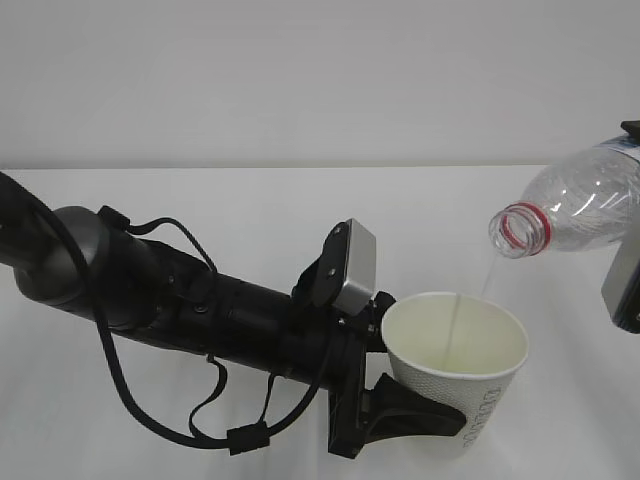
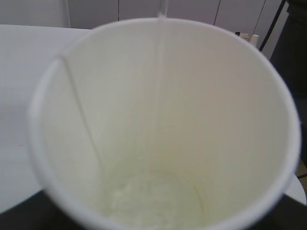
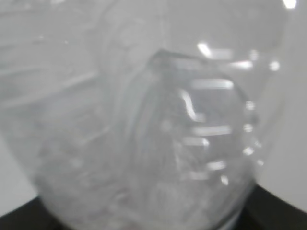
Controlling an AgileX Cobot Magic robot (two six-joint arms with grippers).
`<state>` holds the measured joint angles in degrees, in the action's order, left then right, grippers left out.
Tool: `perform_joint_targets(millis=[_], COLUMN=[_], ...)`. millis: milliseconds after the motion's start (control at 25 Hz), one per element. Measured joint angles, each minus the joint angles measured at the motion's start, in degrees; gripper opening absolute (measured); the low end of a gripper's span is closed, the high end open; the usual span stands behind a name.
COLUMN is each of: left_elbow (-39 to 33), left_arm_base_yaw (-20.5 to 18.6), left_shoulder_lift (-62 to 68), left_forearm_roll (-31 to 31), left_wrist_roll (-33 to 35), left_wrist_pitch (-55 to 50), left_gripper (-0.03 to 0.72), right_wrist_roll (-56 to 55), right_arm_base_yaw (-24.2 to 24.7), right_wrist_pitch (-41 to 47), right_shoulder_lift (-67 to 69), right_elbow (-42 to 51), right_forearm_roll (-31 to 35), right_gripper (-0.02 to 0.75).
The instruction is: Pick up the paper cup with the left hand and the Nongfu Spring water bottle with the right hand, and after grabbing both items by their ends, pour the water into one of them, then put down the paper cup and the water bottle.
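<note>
Tilting mouth-down leftward in the right tool (image 1: 628, 275), the bottle (image 1: 575, 205) pours toward the upright cup (image 1: 455, 375) clasped by the left tool (image 1: 400, 385).

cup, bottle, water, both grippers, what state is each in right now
paper cup: upright, held off the table, a little water at the bottom
water bottle: capless, tilted mouth-down above the cup
water: thin stream falling from the bottle mouth into the cup
left gripper: closed around the cup's lower half
right gripper: holding the bottle's far end, mostly out of frame
</note>
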<state>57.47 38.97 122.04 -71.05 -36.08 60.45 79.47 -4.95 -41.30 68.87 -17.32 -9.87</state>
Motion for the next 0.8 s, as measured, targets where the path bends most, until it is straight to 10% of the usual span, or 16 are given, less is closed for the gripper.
perform_joint_targets(millis=[800], left_elbow=[0.0], left_arm_base_yaw=[0.0], left_shoulder_lift=[0.0], left_forearm_roll=[0.0], left_wrist_roll=[0.0], left_wrist_pitch=[0.0], left_gripper=[0.528], right_wrist_roll=[0.22], right_arm_base_yaw=[0.0], right_wrist_pitch=[0.0], right_shoulder_lift=[0.0], right_elbow=[0.0], right_forearm_roll=[0.0], right_gripper=[0.449])
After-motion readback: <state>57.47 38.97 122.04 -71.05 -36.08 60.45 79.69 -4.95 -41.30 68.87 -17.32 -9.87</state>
